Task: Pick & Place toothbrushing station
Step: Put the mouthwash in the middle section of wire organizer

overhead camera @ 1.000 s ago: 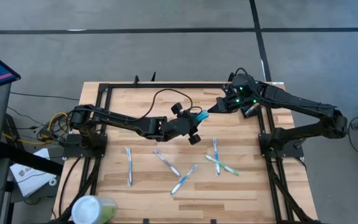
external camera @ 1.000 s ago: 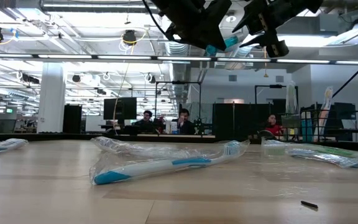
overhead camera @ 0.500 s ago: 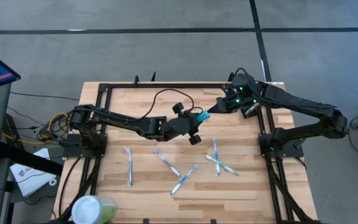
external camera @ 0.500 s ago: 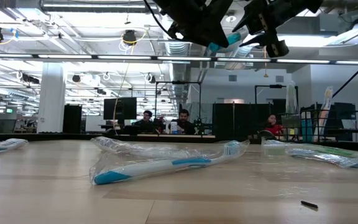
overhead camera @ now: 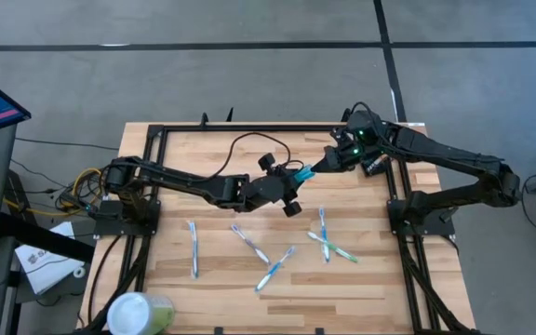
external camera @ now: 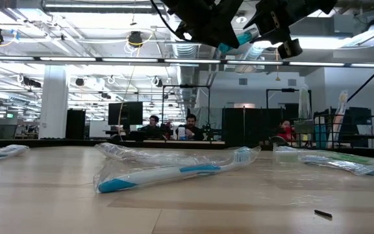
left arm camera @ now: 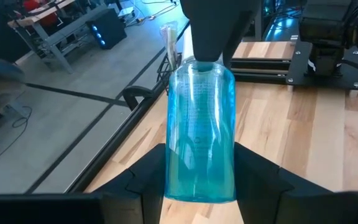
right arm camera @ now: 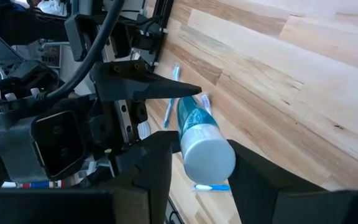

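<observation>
A blue see-through bottle (overhead camera: 301, 173) with a white cap hangs high over the middle of the table, between my two grippers. My left gripper (overhead camera: 291, 179) is shut on its body, and the bottle fills the gap between the fingers in the left wrist view (left arm camera: 201, 143). My right gripper (overhead camera: 322, 164) comes from the far right and has the cap between its fingers (right arm camera: 201, 165). A small black holder (overhead camera: 376, 167) stands at the table's far right, partly under the right arm. My left gripper pinches the bottle's body (left arm camera: 201, 180) near its base between its two fingers, which lie along the bottle's sides. It comes about level from the table's left. The bottle is clear of the table, cap end pointing away toward the right arm and slightly up. My right gripper has the bottle's white cap (right arm camera: 209, 160) between its two fingers, one on each side. It comes from the table's far right, slanting down, end-on to the bottle. The fingers appear to touch the cap on both sides.
Several wrapped toothbrushes lie on the near half of the table, among them ones at the left (overhead camera: 194, 247), the middle (overhead camera: 249, 244) and the right (overhead camera: 324, 229). A pale-green cup with a white lid (overhead camera: 138, 314) stands at the near left corner.
My right gripper's tip has swung a little toward the bottle and now stands about its cap. The bottle's cap end has tipped up slightly in the low view. My left gripper has kept its hold.
</observation>
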### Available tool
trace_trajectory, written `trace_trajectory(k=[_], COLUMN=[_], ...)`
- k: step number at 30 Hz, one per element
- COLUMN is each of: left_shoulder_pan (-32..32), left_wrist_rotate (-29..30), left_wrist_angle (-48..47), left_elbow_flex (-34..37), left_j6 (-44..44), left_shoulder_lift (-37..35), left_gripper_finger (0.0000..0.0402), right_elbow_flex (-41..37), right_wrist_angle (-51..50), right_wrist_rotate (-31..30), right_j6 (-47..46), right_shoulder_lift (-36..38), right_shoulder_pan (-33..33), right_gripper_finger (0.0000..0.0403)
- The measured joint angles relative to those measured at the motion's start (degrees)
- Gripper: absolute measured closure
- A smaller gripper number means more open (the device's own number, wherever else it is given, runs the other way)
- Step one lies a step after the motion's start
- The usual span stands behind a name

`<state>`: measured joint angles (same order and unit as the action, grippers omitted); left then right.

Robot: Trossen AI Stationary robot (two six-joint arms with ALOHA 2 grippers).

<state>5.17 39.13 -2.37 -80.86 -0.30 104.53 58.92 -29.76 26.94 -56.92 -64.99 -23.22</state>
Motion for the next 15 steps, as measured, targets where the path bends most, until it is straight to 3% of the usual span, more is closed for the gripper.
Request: trace_trajectory(k=[15], left_shoulder_pan=[0.00], left_wrist_rotate=[0.11], left_wrist_angle=[0.20], left_elbow_flex=[0.00], left_j6=[0.38], left_shoulder_lift=[0.00], left_gripper_finger=[0.0253], right_elbow_flex=[0.00], right_wrist_angle=[0.40], right_wrist_rotate=[0.09], right_j6=[-4.39], right_shoulder_lift=[0.00], right_shoulder_pan=[0.00], right_gripper_finger=[0.0266])
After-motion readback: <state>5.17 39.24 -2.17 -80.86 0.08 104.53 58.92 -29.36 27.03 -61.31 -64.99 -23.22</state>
